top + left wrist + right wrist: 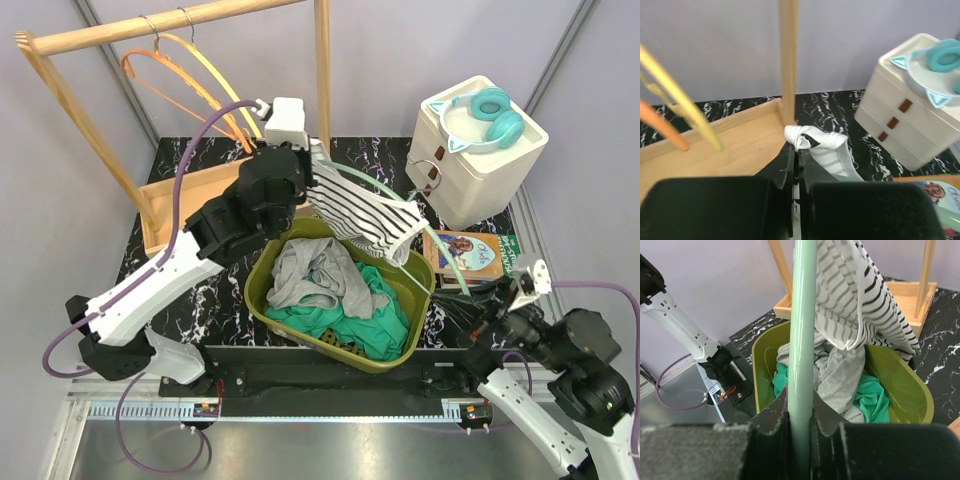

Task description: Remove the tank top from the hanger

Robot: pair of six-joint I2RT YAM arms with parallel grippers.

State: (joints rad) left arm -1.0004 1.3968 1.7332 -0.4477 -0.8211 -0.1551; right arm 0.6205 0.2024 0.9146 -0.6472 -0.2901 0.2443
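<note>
Left wrist: end effector [796, 156] blocks lower tank top [826, 150].

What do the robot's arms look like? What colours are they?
Both arms are white tubes with chunky black joints. A purple cable loops along the left arm and another trails from the right arm. The left pincer and right pincer have flat black fingers.
</note>
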